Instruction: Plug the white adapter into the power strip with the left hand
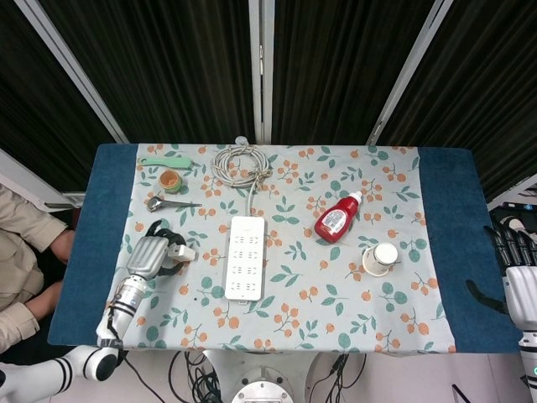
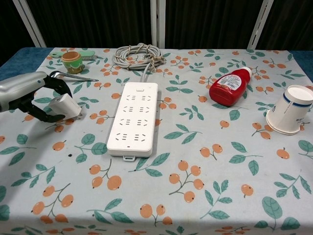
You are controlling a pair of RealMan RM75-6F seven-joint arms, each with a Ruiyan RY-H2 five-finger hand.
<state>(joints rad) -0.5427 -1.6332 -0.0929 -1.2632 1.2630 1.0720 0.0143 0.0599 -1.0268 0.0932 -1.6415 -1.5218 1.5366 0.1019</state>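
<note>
The white power strip (image 1: pixel 245 258) (image 2: pixel 133 117) lies lengthwise in the middle of the flowered cloth, its sockets empty. The white adapter (image 1: pixel 181 252) (image 2: pixel 66 105) lies on the cloth just left of it. My left hand (image 1: pixel 149 254) (image 2: pixel 27 90) comes in from the left. Its dark fingers (image 2: pixel 57 83) curve over the adapter's far side and under its near side, bracketing it without a visible closed grip. My right hand (image 1: pixel 518 281) hangs off the table's right edge, fingers extended and holding nothing.
The strip's coiled cable (image 1: pixel 241 164) (image 2: pixel 137 55) lies behind it. At back left sit a small orange pot (image 1: pixel 170 180), a green brush (image 1: pixel 165 161) and a metal tool (image 1: pixel 168 202). Right of the strip lie a red bottle (image 1: pixel 337 220) and an upside-down paper cup (image 1: pixel 380 258).
</note>
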